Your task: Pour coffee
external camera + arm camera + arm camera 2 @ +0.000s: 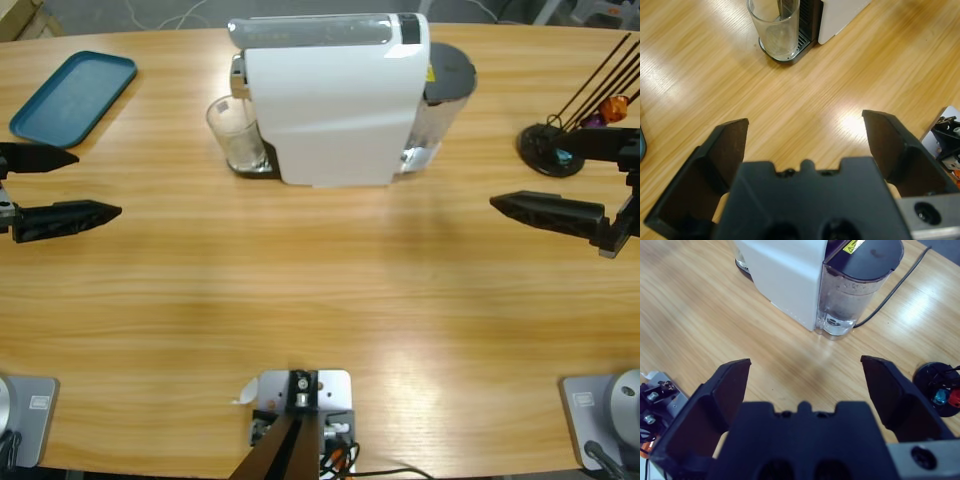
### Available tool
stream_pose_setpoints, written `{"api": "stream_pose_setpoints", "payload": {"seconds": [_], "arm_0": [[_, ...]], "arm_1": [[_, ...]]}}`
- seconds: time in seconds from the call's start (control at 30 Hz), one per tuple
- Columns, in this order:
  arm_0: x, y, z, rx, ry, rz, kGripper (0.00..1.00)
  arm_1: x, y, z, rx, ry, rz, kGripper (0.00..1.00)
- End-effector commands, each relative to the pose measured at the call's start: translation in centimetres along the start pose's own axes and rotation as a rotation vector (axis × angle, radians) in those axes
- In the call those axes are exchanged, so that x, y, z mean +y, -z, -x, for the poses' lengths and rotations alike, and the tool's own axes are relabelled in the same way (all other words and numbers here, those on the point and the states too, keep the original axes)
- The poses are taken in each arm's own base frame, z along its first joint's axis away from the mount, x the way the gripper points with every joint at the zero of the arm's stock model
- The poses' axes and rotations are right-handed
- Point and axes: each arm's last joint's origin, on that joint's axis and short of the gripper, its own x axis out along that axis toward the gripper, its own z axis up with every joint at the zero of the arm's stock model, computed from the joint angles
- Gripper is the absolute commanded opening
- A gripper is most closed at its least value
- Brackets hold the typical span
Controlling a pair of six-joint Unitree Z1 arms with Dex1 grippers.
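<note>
High view: glass (236, 135) sits empty under coffee machine (335, 95); left end effector (60, 190) & right end effector (570, 185) both wide, holding nothing. Pouring not started, I think.

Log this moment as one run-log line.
left gripper: open, empty | right gripper: open, empty | glass tumbler: on drip tray of coffee machine | coffee: none visible

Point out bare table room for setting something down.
Free: the wide stretch in front of the coffee machine, between the left tool and right tool. Crowded: the glass at the machine, the tray, the capsule stand.
</note>
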Motion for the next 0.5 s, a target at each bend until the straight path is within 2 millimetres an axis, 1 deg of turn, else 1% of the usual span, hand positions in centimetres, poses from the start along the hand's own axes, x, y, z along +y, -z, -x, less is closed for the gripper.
{"api": "stream_pose_setpoints", "payload": {"seconds": [0.03,0.13,0.23,0.3,0.43,0.5], "arm_0": [[0.1,0.2,-0.6,0.016,0.032,0.009,1.0],[0.1,0.2,-0.4,0.009,0.028,0.011,1.0],[0.3,0.0,-1.0,0.023,0.031,0.017,1.0],[0.6,-0.2,-1.5,0.017,0.02,0.021,1.0],[0.6,-0.2,-1.5,0.008,0.019,0.019,1.0],[0.6,-0.1,-1.4,0.003,0.025,0.018,1.0]], "arm_1": [[0.2,0.3,-0.8,0.042,-0.013,0.002,1.0],[0.3,0.2,-1.1,0.048,-0.014,0.002,1.0],[0.3,0.4,-1.6,0.051,-0.018,0.001,1.0],[0.4,0.2,-1.8,0.014,-0.022,0.012,1.0],[0.4,-1.0,-0.9,-0.063,-0.042,0.006,1.0],[0.5,-1.3,-0.7,-0.073,-0.043,0.012,1.0]]}}
